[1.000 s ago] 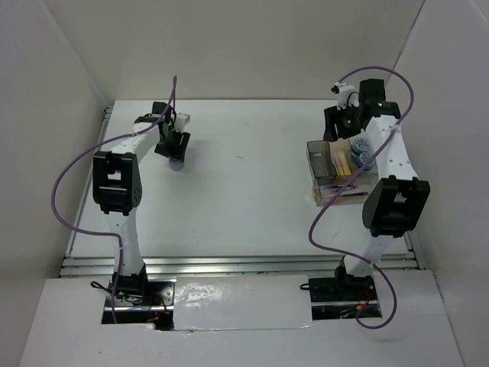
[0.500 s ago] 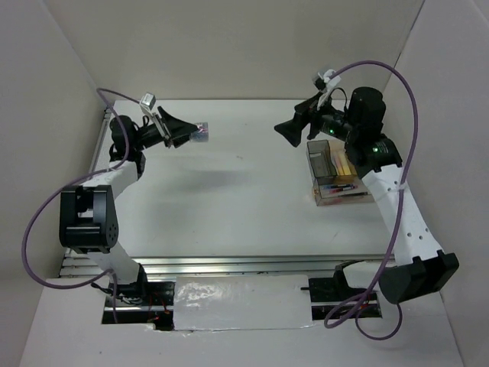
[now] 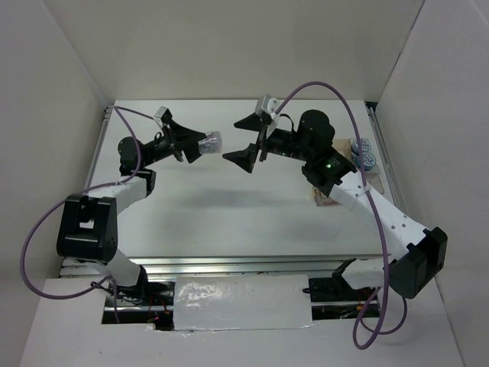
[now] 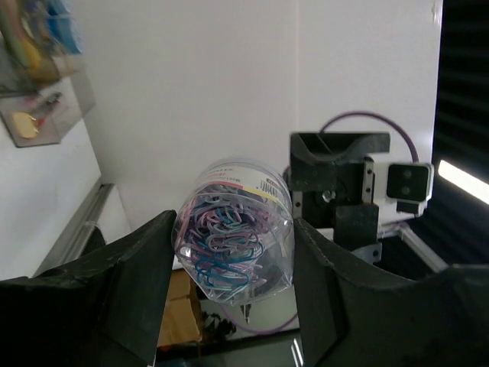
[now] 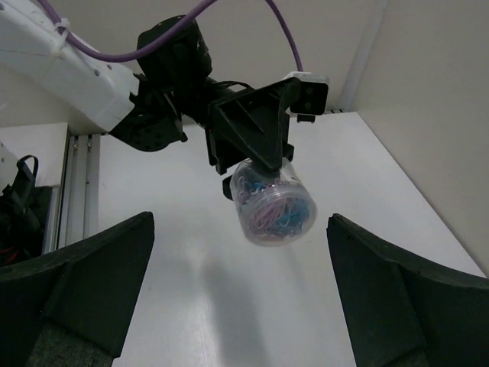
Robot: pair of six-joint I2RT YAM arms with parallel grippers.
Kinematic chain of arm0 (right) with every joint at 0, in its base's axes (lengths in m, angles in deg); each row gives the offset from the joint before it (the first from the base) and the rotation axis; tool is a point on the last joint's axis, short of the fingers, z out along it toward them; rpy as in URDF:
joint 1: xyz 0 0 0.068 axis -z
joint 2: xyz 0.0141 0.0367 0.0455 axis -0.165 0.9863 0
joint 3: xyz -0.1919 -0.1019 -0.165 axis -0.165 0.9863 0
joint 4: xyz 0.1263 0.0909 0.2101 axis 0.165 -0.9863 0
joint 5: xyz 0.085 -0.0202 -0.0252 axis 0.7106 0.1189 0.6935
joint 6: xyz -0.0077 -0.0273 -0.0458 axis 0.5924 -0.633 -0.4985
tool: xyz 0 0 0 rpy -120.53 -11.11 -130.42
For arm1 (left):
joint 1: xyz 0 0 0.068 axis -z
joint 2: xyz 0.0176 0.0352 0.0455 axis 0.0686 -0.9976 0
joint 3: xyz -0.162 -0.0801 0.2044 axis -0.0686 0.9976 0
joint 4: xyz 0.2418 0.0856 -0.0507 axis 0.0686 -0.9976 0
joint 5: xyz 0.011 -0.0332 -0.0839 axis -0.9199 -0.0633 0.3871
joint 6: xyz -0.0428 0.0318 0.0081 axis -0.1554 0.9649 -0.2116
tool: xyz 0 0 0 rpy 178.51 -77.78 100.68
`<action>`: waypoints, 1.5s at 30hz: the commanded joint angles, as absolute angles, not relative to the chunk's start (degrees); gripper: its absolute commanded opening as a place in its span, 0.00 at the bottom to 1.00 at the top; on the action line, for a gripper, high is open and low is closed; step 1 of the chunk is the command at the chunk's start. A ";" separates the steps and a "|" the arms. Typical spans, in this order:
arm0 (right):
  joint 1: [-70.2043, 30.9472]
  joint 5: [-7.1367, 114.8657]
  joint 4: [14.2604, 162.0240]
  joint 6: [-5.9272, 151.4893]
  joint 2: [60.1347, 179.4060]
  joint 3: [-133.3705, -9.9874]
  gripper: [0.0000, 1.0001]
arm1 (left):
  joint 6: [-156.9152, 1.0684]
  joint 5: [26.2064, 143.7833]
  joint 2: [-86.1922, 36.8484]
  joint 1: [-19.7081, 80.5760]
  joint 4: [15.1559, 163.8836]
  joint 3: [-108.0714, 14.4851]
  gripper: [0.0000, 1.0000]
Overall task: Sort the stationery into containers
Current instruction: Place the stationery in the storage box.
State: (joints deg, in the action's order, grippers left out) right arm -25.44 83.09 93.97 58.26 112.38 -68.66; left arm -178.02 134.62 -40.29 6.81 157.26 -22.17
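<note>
Left pincer (image 3: 200,143): clamped on the sides of the paper-clip tub (image 3: 211,141), which is held up above the table.
Right pincer (image 3: 239,141): spread wide, empty.
Key relation: tub sits just left of my right fingertips, facing their gap but not yet between them.
Tub axis: one round end seems turned toward the right pincer.
Compartment box (image 4: 72,99): far right, behind my right arm.
</note>
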 commanded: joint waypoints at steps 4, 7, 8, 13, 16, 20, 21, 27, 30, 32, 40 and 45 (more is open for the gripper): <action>-27.41 85.68 99.99 57.88 115.50 -70.75 1.00 | -188.87 135.09 -34.26 11.14 192.97 -23.23 0.01; -27.77 86.74 99.11 58.58 115.16 -71.02 1.00 | -187.90 135.44 -32.85 12.63 192.97 -23.31 0.00; -27.68 86.48 99.20 58.76 114.81 -70.75 1.00 | -187.72 135.53 -32.41 13.24 192.97 -23.49 0.00; -26.98 89.19 97.44 58.06 113.31 -69.52 1.00 | -187.72 135.71 -31.44 14.22 192.97 -23.49 0.00; -26.98 91.57 97.26 57.71 112.87 -68.38 1.00 | -187.98 135.01 -31.44 14.31 192.97 -23.75 0.00; -27.15 92.63 96.56 57.79 113.05 -67.15 0.99 | -188.07 135.18 -31.44 14.30 192.97 -24.19 0.00; -27.07 92.72 96.65 57.97 113.05 -66.89 0.99 | -187.99 135.18 -31.53 14.31 192.97 -24.02 0.00; -26.80 93.24 93.92 57.27 114.45 -67.68 0.95 | -187.99 135.00 -31.27 13.78 193.06 -23.84 0.00; -26.19 93.33 95.24 58.32 114.54 -67.15 0.86 | -187.98 135.27 -30.83 13.78 192.97 -23.84 0.00; -25.92 92.98 95.50 58.76 114.71 -67.50 0.77 | -187.72 135.36 -30.65 14.04 192.97 -23.49 0.00; -25.66 92.10 91.90 60.43 117.61 -71.80 0.90 | -187.72 135.18 -29.86 14.30 192.97 -22.96 0.01; -26.10 91.14 92.08 60.34 118.14 -71.98 0.91 | -187.90 135.27 -29.25 14.30 192.97 -22.88 0.01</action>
